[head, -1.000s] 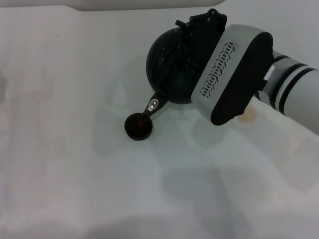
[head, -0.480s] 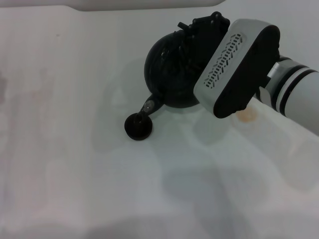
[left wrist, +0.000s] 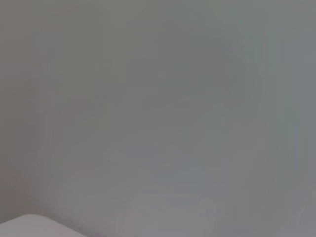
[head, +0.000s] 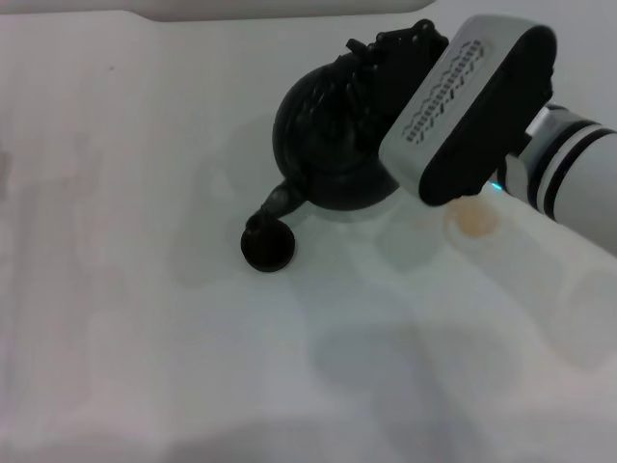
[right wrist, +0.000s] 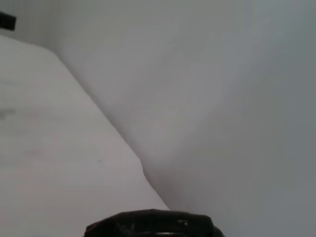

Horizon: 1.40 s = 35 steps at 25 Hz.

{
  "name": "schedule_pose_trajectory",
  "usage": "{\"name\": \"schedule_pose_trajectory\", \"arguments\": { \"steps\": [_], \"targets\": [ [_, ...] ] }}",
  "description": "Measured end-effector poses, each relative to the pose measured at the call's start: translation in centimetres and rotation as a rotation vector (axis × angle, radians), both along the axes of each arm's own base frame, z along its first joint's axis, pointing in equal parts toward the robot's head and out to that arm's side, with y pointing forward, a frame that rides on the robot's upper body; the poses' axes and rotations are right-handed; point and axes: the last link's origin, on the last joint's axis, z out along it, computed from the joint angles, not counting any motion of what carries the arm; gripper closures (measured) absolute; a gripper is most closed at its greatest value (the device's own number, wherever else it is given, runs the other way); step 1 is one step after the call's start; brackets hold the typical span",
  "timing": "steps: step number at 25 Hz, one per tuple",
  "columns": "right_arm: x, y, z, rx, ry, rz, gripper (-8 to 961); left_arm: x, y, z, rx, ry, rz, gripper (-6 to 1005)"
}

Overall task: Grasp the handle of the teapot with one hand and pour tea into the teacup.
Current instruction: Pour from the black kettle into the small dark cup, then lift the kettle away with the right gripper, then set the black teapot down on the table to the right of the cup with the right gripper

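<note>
The glossy black teapot [head: 323, 135] hangs tilted at the back right of the white table in the head view, its spout [head: 278, 203] pointing down at the rim of the tiny dark teacup [head: 267, 246]. My right gripper [head: 400, 43] is shut on the ribbed black handle [head: 371, 60] at the pot's top; its grey wrist housing [head: 472, 106] hides most of the grasp. In the right wrist view only a dark curved edge of the teapot [right wrist: 150, 224] shows. The left gripper is out of view; its wrist view shows only a blank grey surface.
A brownish stain [head: 475, 220] marks the white table [head: 145, 309] just right of the pot, under the right arm. A white ledge [head: 241, 8] runs along the far edge.
The teapot has tipped back toward level, and its spout has lifted from over the teacup's mouth to the cup's rim. The right wrist has rolled up and to the right.
</note>
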Motion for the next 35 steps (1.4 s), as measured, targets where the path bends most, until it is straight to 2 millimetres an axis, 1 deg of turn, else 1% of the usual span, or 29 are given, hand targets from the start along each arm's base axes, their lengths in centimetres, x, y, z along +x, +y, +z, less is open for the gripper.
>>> {"name": "schedule_pose_trajectory", "arguments": {
  "steps": [9,14,15,16,17,23,26,27,28,35],
  "targets": [
    [0.0,-0.1,1.5,0.014,0.108,-0.129,841,-0.1,-0.1,0.1,-0.001,0.004,0.003,111],
    [1.0,-0.5,3.0,0.051,0.206,-0.227,841,-0.1,0.0,0.1,-0.002,0.008,0.002,111],
    [1.4,-0.6,3.3,0.058,0.229,-0.254,841,-0.1,0.0,0.1,-0.002,0.008,0.002,111],
    [2.3,-0.8,4.0,0.073,0.285,-0.314,841,-0.1,0.0,0.1,-0.002,0.009,0.002,111],
    [2.3,-0.8,4.0,0.073,0.285,-0.314,842,-0.1,0.0,0.1,-0.002,0.009,0.002,111],
    [5.6,-1.6,5.7,0.111,0.436,-0.489,842,-0.1,0.1,0.2,0.0,0.011,0.001,112],
    [6.9,-2.2,5.9,0.121,0.48,-0.543,842,-0.2,0.1,0.3,0.0,0.013,0.002,112],
    [7.6,-2.5,5.9,0.126,0.5,-0.571,842,-0.2,0.1,0.4,0.0,0.013,0.0,112],
    [7.6,-2.5,5.9,0.126,0.5,-0.571,842,-0.1,0.2,0.4,0.0,0.014,-0.001,112],
    [10.3,-3.4,6.0,0.148,0.552,-0.669,841,0.0,0.4,0.4,0.0,0.016,-0.006,112]
  ]
}}
